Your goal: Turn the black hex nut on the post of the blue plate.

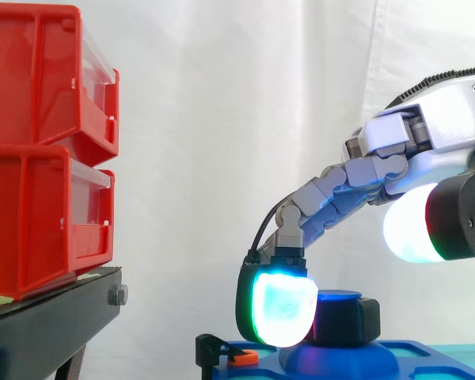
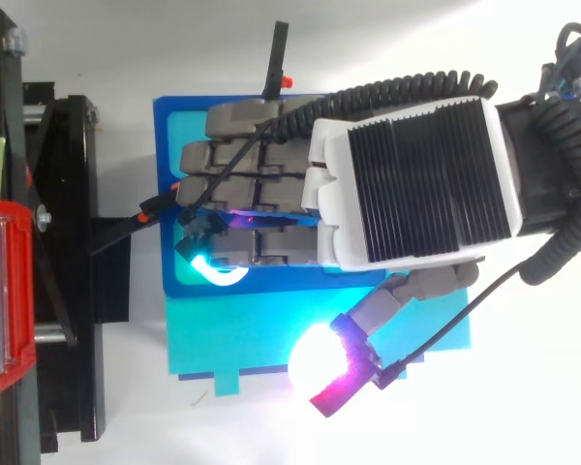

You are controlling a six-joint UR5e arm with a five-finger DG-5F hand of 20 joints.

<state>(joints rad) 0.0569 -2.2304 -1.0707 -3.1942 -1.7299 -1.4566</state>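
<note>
1. Side view: the black hex nut (image 1: 347, 321) sits on the blue post (image 1: 337, 298), low in the frame and right of centre. Its left part is hidden behind a glowing white-cyan fingertip pad (image 1: 283, 309).
2. The pad overlaps the nut's left edge. Cannot tell whether it is actually touching.
3. Hand (image 2: 416, 179): the fingers reach out long and bend down only at the tips, open and holding nothing. The thumb pad (image 1: 408, 226) is held well apart, up and to the right.
4. Top view: the fingers lie across the middle of the blue plate (image 2: 169, 126), covering what is under them. A cyan glow leaks out at their lower left.
5. The side frame's bottom edge cuts the plate off.
6. Room: white curtain (image 1: 222, 119) and open space between the pad and the black stand (image 1: 47, 324) at lower left.
7. Nearby:
   - Red bins (image 1: 39, 158) are stacked on the stand, well apart from the plate.
   - A small black clip with an orange tip (image 1: 222, 351) is at the plate's left edge, just beside the pad.
   - A black bar (image 2: 277, 53) sticks out past the plate's top edge.
   - A teal base (image 2: 242, 334) lies beneath the plate.
</note>
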